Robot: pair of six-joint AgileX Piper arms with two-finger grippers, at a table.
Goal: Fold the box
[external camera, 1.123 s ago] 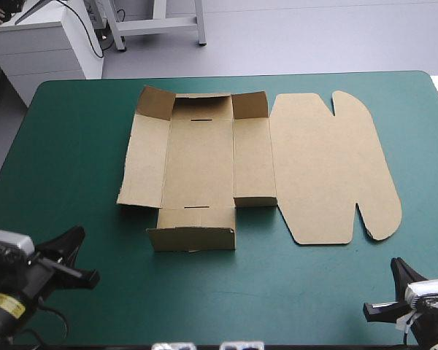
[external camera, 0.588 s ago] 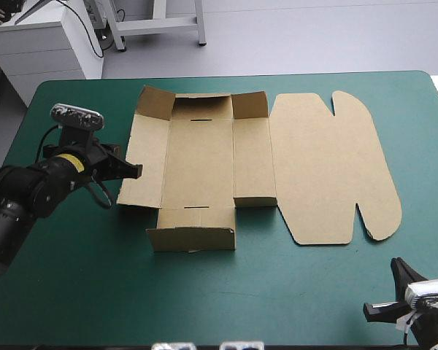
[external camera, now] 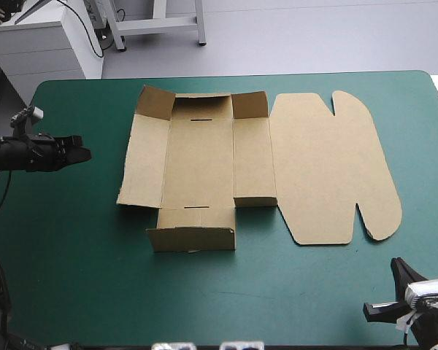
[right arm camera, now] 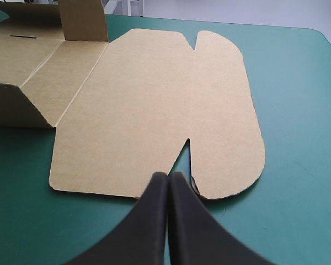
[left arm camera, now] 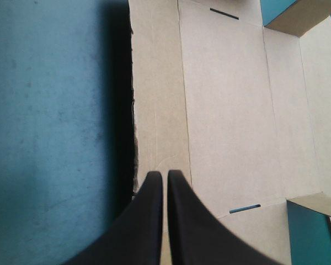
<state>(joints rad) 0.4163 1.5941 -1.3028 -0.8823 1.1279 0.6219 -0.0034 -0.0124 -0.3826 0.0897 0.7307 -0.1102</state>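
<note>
Teal-green worktop (external camera: 80,284) carries the brown box (external camera: 201,157) at centre, mostly flat, its lid spread toward 3 o'clock. My left gripper (external camera: 82,154), fingers clenched on nothing, has backed off toward 9 o'clock from the box's left wall, which hasn't moved. My right gripper (right arm camera: 169,178), also clenched empty, waits at 5 o'clock. I judge the folding barely begun.

The box (left arm camera: 226,110) ran past my left wrist view's edges, lid (right arm camera: 154,110) partly seen; my right wrist view clipped its tray (right arm camera: 22,72)
</note>
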